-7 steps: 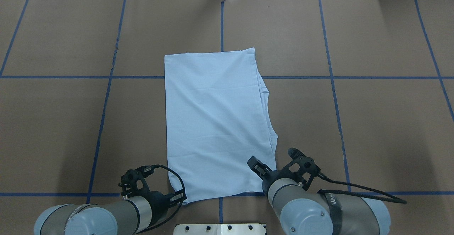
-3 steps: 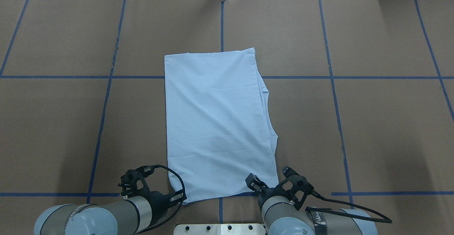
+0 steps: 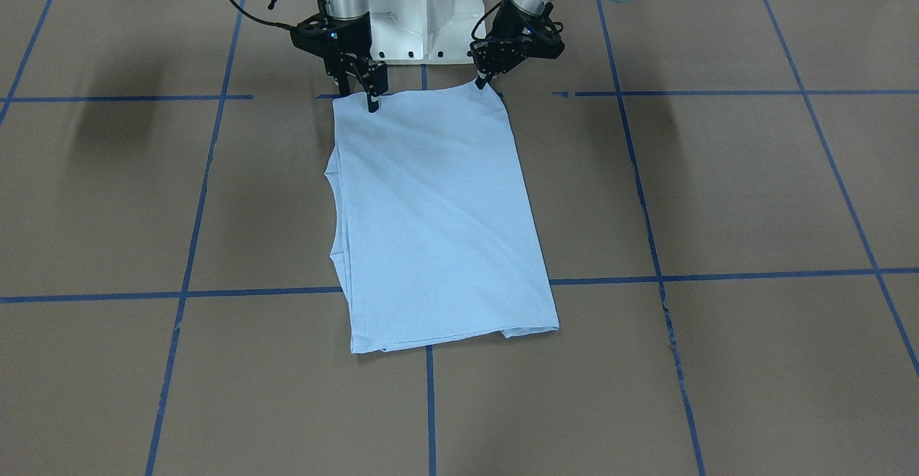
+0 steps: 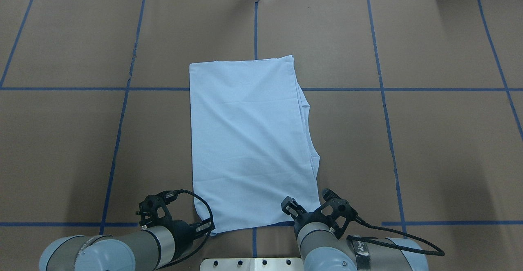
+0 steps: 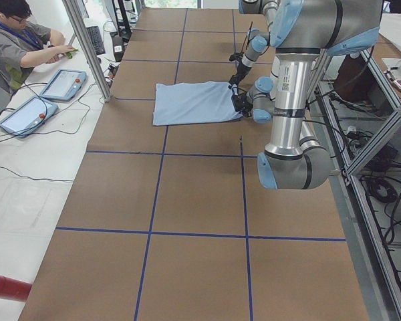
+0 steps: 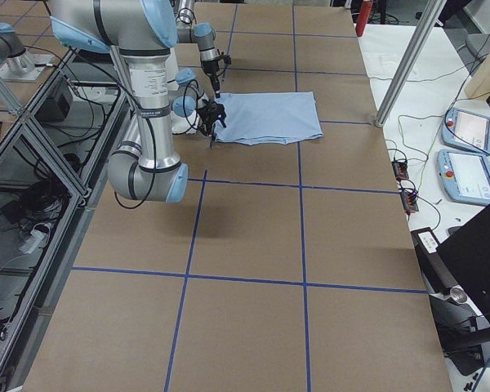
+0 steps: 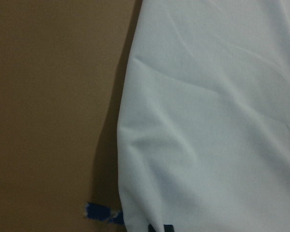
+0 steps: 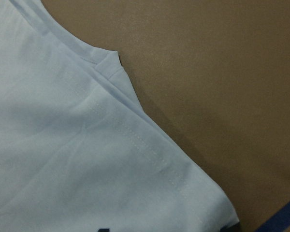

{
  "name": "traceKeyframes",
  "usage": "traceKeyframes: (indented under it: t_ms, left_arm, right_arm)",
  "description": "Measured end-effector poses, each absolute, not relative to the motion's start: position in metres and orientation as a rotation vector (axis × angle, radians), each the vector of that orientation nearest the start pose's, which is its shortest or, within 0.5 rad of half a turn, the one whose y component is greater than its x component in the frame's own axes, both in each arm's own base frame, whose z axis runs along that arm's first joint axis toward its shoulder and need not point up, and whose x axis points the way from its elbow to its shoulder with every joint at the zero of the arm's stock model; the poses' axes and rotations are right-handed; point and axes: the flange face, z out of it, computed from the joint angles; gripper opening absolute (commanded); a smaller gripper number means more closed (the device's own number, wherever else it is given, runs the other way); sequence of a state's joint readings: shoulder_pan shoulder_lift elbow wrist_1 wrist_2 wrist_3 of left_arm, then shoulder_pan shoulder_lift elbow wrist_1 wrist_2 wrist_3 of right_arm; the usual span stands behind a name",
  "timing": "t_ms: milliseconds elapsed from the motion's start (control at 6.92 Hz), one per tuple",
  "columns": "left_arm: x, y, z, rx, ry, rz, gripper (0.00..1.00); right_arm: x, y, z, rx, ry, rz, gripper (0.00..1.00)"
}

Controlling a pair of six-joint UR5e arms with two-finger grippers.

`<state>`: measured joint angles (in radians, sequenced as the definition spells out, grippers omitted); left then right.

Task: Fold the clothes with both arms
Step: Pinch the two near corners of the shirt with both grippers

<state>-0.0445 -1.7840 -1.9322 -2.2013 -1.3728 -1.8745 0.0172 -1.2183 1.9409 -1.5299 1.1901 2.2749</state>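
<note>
1. Two corners of the folded T-shirt meet the grippers.
2. Left gripper pinches its corner, slightly lifted.
3. Right gripper straddles the other corner, jaws apart.
4. Its body lies flat, stretching away from both.

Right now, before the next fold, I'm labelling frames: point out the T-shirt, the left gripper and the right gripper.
T-shirt [image 4: 249, 140]: overhead view, middle of the folded cloth.
left gripper [image 3: 481, 82]: front-facing view, between its fingertips, at a shirt corner.
right gripper [image 3: 359, 97]: front-facing view, between its fingertips, at the other corner.
</note>
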Motion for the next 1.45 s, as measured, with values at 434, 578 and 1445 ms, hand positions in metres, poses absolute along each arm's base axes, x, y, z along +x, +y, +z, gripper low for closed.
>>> traceKeyframes:
  t_ms: [434, 578, 1445]
  left_arm:
    - [0.539, -0.177, 0.308, 0.020, 1.221, -0.424, 0.00]
    - [0.539, -0.177, 0.307, 0.020, 1.222, -0.425, 0.00]
    - [0.518, -0.181, 0.281, 0.024, 1.265, -0.414, 0.00]
  right_arm:
    - [-0.576, -0.188, 0.291, 0.093, -0.877, 0.838, 0.18]
    - [-0.577, -0.189, 0.291, 0.094, -0.878, 0.841, 0.03]
    - [-0.562, -0.200, 0.265, 0.074, -0.928, 0.903, 0.00]
